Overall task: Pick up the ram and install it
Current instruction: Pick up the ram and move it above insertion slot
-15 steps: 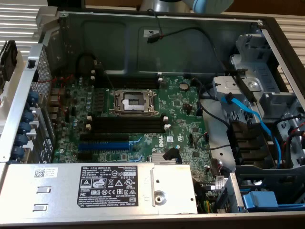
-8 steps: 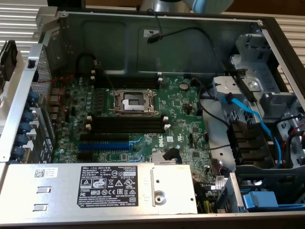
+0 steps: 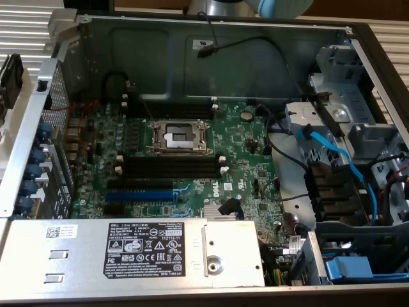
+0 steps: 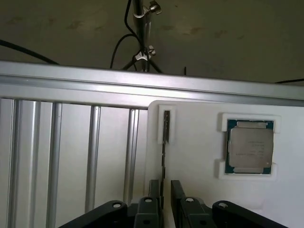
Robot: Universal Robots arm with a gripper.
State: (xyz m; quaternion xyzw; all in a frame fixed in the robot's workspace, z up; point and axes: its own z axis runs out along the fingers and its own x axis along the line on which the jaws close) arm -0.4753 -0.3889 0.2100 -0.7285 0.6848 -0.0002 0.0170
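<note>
Gripper (image 4: 165, 190) was part open w/ nothing held, straddling the ram (image 4: 164, 142). Ram sat edge-on in white tray (image 4: 194, 142) slot, near end hidden btwn fingers (image 4: 154, 189).

We read the brand DELL in white at the top left of the black label (image 3: 144, 246) on the grey metal cover (image 3: 77, 262). A white DELL logo (image 3: 225, 184) is also printed on the green motherboard (image 3: 246, 144). The label's small print, the white barcode sticker (image 3: 61, 231) beside it, the white sticker (image 3: 201, 43) on the case wall and the markings on the processor (image 4: 250, 150) are too small to read.
</note>
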